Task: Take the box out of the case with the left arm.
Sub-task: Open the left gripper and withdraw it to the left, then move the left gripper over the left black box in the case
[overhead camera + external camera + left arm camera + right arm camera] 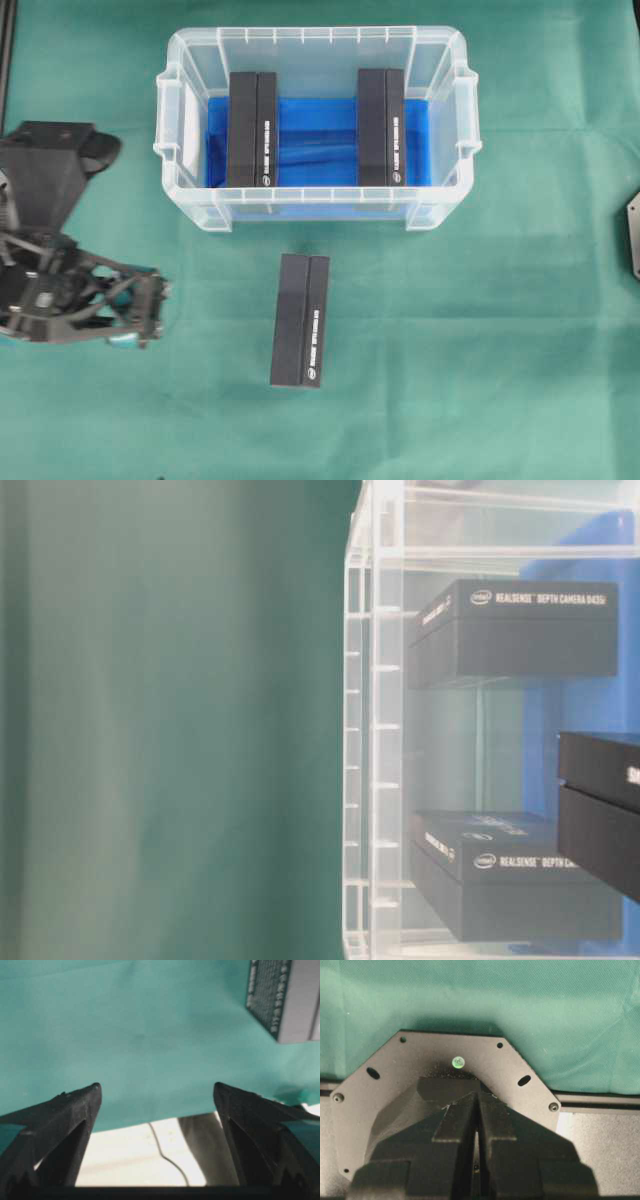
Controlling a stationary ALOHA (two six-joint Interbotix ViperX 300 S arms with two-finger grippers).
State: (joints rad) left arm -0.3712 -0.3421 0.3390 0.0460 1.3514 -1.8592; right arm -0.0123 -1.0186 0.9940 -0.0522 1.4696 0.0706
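The clear case [316,36] with a blue bottom stands at the back centre of the table. Two black boxes stand in it, one on the left [251,130] and one on the right [381,127]. A third black box [300,320] lies on the green cloth in front of the case; its corner [280,995] shows in the left wrist view. My left gripper [155,310] hovers at the lower left, well left of that box, open and empty [156,1090]. My right gripper [476,1096] is shut on nothing, over a black plate.
Green cloth [480,380] covers the table. A black base plate [632,235] pokes in at the right edge. The left arm's body [45,180] fills the left side. The table's front edge and a cable [165,1150] show beneath the left gripper.
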